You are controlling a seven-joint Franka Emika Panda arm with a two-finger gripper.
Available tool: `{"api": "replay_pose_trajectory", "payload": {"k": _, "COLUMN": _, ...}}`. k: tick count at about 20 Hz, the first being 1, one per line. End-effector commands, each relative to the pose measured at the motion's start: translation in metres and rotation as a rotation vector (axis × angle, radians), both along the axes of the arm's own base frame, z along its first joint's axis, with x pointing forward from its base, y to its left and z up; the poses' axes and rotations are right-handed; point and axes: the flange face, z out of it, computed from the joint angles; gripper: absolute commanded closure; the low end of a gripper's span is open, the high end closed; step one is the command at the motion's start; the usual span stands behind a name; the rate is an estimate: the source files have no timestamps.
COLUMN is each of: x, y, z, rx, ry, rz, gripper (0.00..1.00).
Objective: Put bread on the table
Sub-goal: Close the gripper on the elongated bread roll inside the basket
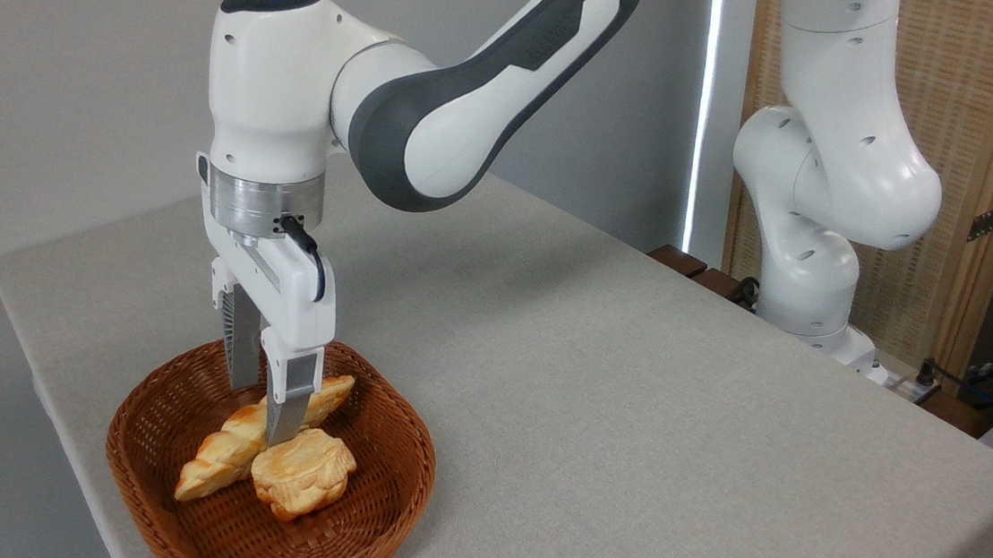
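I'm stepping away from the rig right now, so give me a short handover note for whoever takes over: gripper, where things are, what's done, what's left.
Gripper: down in the wicker basket, fingers astride the middle of the bread; it is not gripped yet.
Bread: still lying in the basket, beside the round bun.
Table: no bread on it.
Done: approach only.
Left: close, lift, carry out, set it on the cloth.

We saw the bread (222,457), a long, narrow golden-brown loaf with tapered ends and diagonal ridges, lying slantwise from lower left to upper right, its middle partly hidden from us. The table (594,395) was large, covered in light grey cloth with rounded corners; the loaf sat above its near-left corner, not on the cloth itself.
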Motion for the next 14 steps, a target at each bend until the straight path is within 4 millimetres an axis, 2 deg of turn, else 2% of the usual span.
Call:
{"api": "replay_pose_trajectory", "payload": {"k": 1, "x": 0.0007, "y": -0.0015, "z": 0.0014, "rx": 0.011, "ry": -0.019, "rz": -0.024, "gripper": 0.65}}
{"api": "replay_pose_trajectory", "payload": {"k": 3, "x": 0.0007, "y": -0.0015, "z": 0.0014, "rx": 0.011, "ry": -0.019, "rz": -0.024, "gripper": 0.74}}
{"api": "replay_pose_trajectory", "payload": {"k": 5, "x": 0.0007, "y": -0.0015, "z": 0.0014, "rx": 0.011, "ry": -0.019, "rz": -0.024, "gripper": 0.78}}
{"api": "replay_pose_trajectory", "payload": {"k": 13, "x": 0.0003, "y": 0.0011, "z": 0.0077, "rx": 0.000, "ry": -0.026, "rz": -0.005, "gripper": 0.80}}
{"api": "replay_pose_trajectory", "payload": {"k": 14, "x": -0.0001, "y": 0.0021, "z": 0.0106, "rx": -0.001, "ry": -0.030, "rz": -0.002, "gripper": 0.83}}
